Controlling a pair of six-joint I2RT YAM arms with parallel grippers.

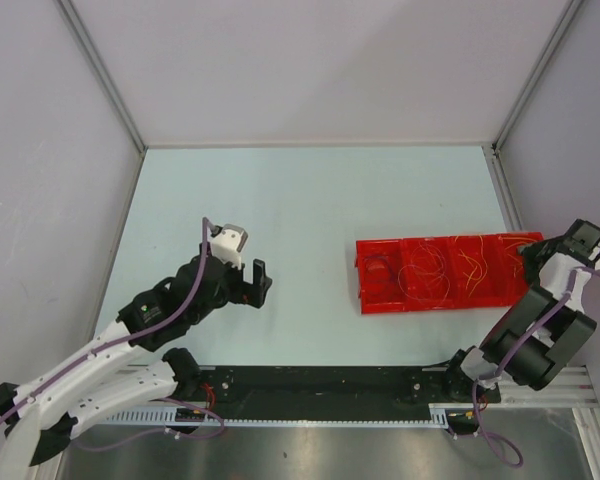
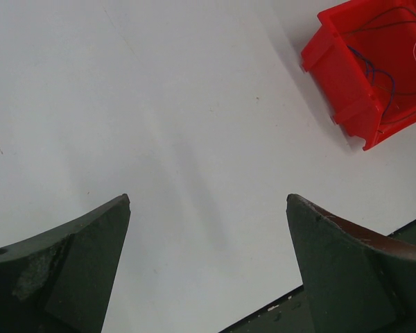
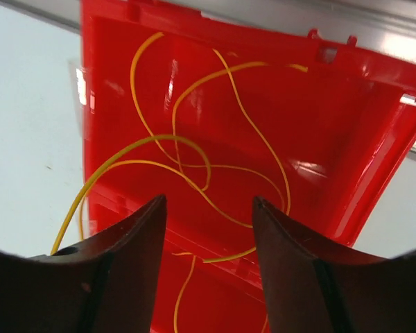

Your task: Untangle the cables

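Note:
A red tray [image 1: 420,305] with several compartments lies right of the table's middle. Thin cables [image 1: 428,268] curl loosely inside it, dark in the left end, orange and yellow towards the right. My right gripper [image 1: 529,262] hovers over the tray's right end. In the right wrist view it [image 3: 208,199] is open just above looping yellow cables [image 3: 208,170] in a red compartment [image 3: 333,125], and nothing is pinched. My left gripper [image 1: 259,282] is wide open over bare table left of the tray. Its wrist view shows the gripper [image 2: 208,198] empty, with a dark purple cable [image 2: 381,73] in the tray's corner [image 2: 347,90].
Grey walls enclose the table on the left, right and back. A black rail [image 1: 320,385] runs along the near edge between the arm bases. One yellow cable [image 3: 76,208] hangs out over the tray's rim towards the table.

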